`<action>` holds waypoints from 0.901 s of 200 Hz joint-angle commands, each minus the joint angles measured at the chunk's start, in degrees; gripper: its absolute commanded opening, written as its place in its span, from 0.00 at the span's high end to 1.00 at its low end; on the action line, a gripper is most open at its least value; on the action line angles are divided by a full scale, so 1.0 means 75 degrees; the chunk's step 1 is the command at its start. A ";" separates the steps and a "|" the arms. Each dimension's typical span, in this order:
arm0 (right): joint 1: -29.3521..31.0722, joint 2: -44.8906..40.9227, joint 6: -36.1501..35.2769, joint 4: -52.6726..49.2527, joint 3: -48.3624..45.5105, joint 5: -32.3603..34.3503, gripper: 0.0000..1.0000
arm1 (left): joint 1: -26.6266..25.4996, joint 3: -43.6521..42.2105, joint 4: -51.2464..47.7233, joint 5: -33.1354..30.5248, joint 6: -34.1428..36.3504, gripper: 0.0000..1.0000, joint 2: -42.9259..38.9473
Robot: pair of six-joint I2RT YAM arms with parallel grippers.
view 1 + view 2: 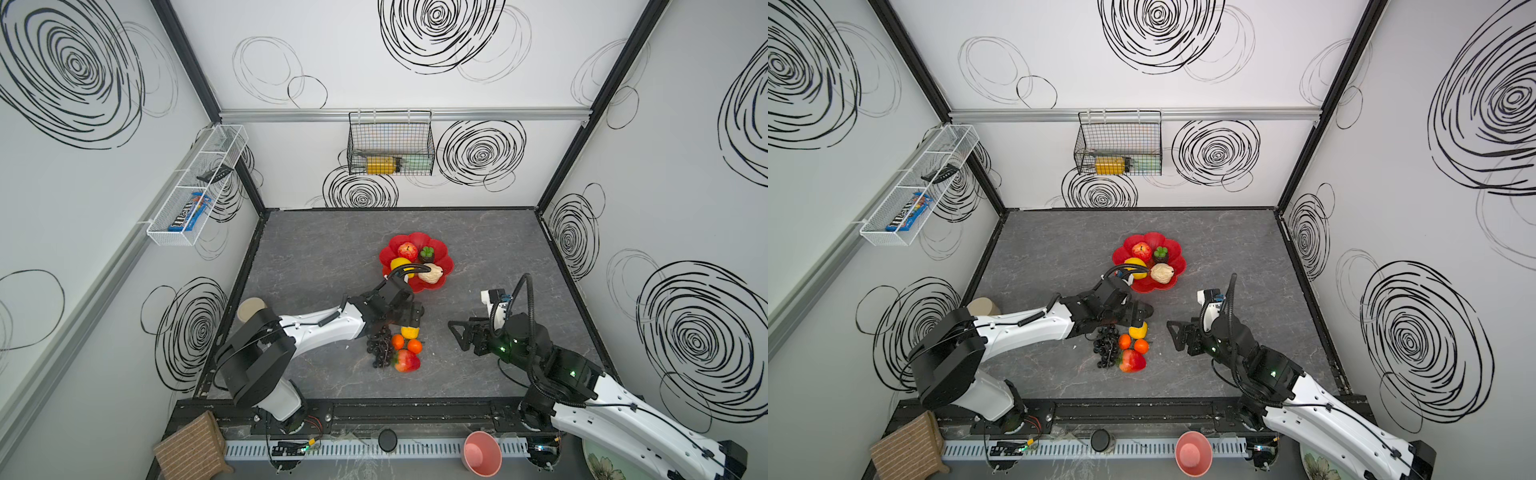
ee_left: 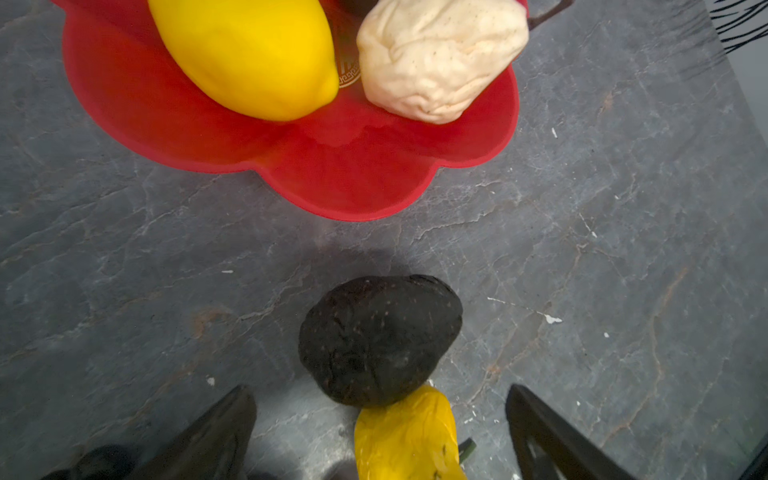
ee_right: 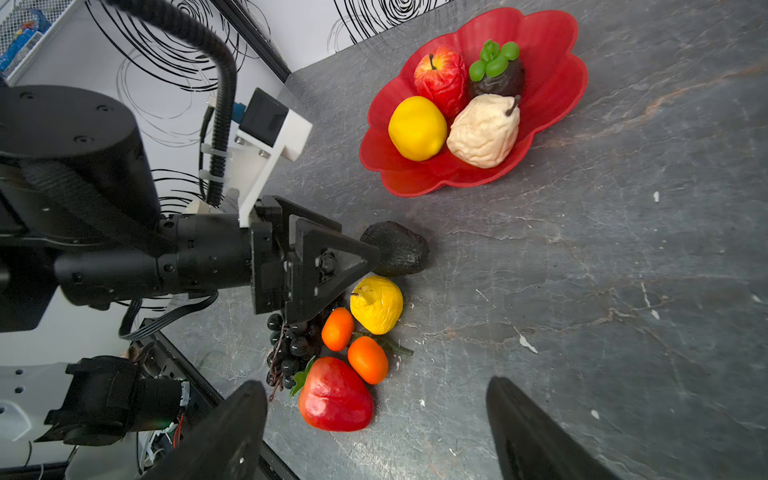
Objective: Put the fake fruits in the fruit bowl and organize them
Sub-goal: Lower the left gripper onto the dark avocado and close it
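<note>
Clearly, the trouble lay in the crowding at the near end. The strawberry (image 3: 336, 395), the oranges (image 3: 368, 359), the grape bunch (image 3: 291, 345) and a wrinkled lemon (image 3: 376, 305) sat packed together on the table (image 1: 316, 257), and the avocado (image 2: 380, 338) lay touching that lemon's far end. The left gripper (image 2: 380, 394) hung low over this spot with its jaws spread wide and nothing in them, the lemon between its tips and the avocado just ahead. The right gripper (image 3: 376, 388) hovered near the pile's right side, jaws likewise wide and empty. If the left jaws closed where they were, I judged they could take the lemon instead of the avocado, or nip both, and a finger dragging low could snag the grapes and scatter the oranges. The avocado's rounded, tapering body might also squirt out of a poor grip. Should the right arm reach in too, the two grippers would likely meet over the pile. Beyond lay a strip of bare table, then the fruit bowl (image 3: 415, 183), with an apple (image 3: 440, 79), a mangosteen (image 3: 496, 75), a smooth lemon (image 3: 417, 128) and a cream wrinkled fruit (image 3: 484, 131) clustered at its middle. A fruit let go on top of them could roll over the low scalloped rim. The nearest petals were bare, and open table ran right of and behind the bowl to the black frame (image 1: 415, 411) edging it.
</note>
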 commanded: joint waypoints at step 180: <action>0.0016 0.0043 0.0007 0.0252 -0.0187 -0.0134 0.12 | 0.0289 0.0423 0.0554 0.0299 -0.0050 0.17 0.1157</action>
